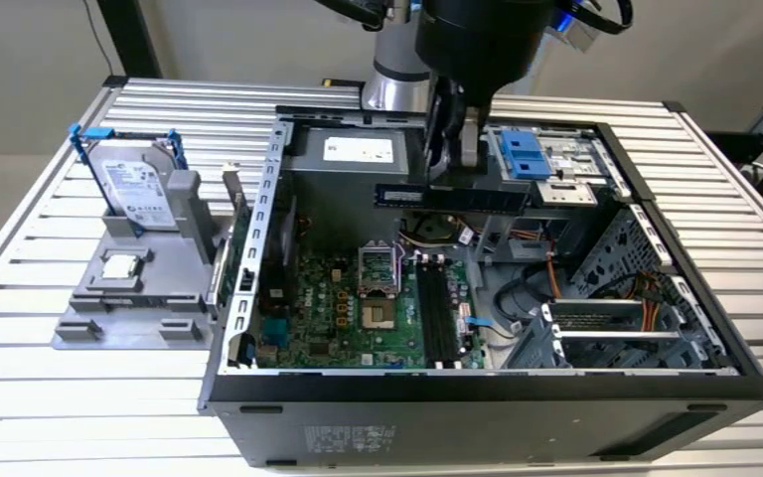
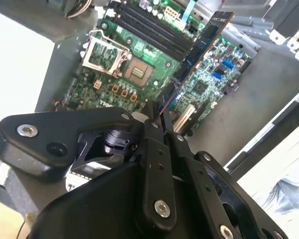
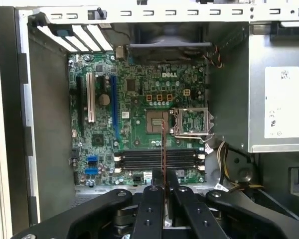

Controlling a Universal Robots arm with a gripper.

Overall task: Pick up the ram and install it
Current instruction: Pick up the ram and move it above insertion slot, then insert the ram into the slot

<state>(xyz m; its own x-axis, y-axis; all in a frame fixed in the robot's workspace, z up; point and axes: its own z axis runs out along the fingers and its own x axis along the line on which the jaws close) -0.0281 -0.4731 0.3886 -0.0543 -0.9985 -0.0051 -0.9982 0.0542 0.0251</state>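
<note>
Gripper (image 1: 445,169) shut tight on the ram (image 1: 448,196), holding it up in the air inside the open computer case (image 1: 488,388), over the green board (image 3: 134,94), above the long black slots (image 3: 139,159)

Matt end effector (image 3: 163,174), circuit-board ram (image 1: 451,197), metal table (image 1: 37,397)

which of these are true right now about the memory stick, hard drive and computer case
1. The fingers are shut on the memory stick. True.
2. The memory stick sits in a slot. False: it is held in the air over the case, and the slots are empty.
3. The hard drive stands outside the case, on the exterior view's left. True.
4. The case is closed. False: its side is open.
</note>
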